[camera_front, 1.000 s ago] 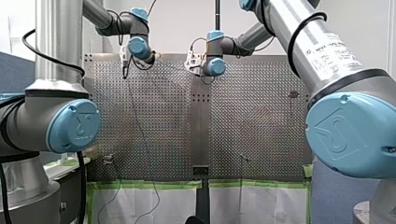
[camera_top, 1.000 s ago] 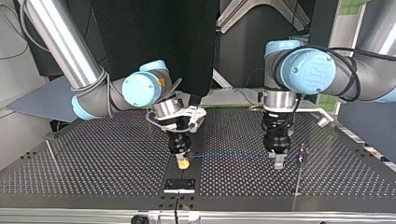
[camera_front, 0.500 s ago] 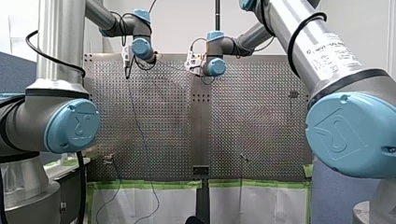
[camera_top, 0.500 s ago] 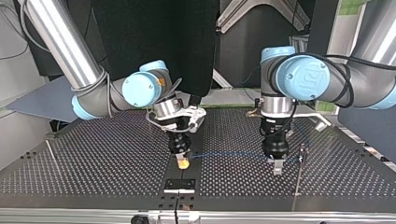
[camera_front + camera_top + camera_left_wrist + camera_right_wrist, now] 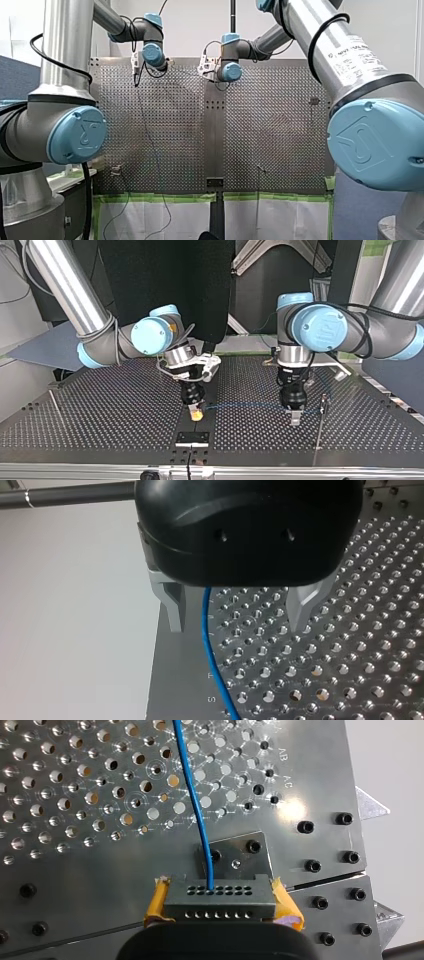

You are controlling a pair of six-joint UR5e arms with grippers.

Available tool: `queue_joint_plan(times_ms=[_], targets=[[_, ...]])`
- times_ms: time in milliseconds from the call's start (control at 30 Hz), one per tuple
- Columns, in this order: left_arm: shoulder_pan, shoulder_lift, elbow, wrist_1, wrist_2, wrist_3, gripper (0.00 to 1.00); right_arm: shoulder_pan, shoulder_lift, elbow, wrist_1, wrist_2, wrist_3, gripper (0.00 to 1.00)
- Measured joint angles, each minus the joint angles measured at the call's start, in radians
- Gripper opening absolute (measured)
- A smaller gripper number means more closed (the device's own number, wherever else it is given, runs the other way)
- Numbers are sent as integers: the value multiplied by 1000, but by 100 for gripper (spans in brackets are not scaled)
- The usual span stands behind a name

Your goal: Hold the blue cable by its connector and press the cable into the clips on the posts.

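Right, status at that frame: my right gripper (image 5: 222,906) was clamped on the grey connector (image 5: 220,892), with its yellow pads (image 5: 157,904) on both ends. It sat low over the table (image 5: 100,405), mid-width in the top view. The blue cable (image 5: 250,405) ran from the connector, fairly straight, across to my left gripper (image 5: 295,419), which sat just beside the post (image 5: 324,401) at that view's right. In the left wrist view its metal fingers (image 5: 172,605) were apart. The cable passed between them, nearer one finger, and touched neither as far as I could tell.

My read: the step was lining the cable up over that post's clip. The clip itself was too small to make out.

To do it well:
- The right clamp needed to stay firm and level so the line kept light tension.
- The left fingers needed to centre on the cable, not nip it hard, so it could slide.
- The press needed to go straight down onto the clip, not sideways, since the thin post looked easy to bend.
- Risk: slack near the post could let the cable skip off the clip.
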Motion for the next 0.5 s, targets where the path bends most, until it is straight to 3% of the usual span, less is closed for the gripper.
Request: queue_joint_plan(times_ms=[333, 367, 400, 433, 467, 500], targets=[[-2, 0, 1, 2, -2, -3, 100, 0, 1, 0, 1, 0, 0, 0], [-2, 0, 1, 2, -5, -4, 77, 0, 1, 0, 1, 0, 0, 0], [-3, 0, 1, 3, -9, -5, 77, 0, 1, 0, 1, 0, 0, 0], [-3, 0, 1, 4, -14, -5, 59, 1, 2, 0, 1, 0, 0, 0], [-4, 0, 1, 5, -20, -5, 27, 1, 2, 0, 1, 0, 0, 0], [-5, 0, 1, 6, -27, -5, 27, 1, 2, 0, 1, 0, 0, 0]])
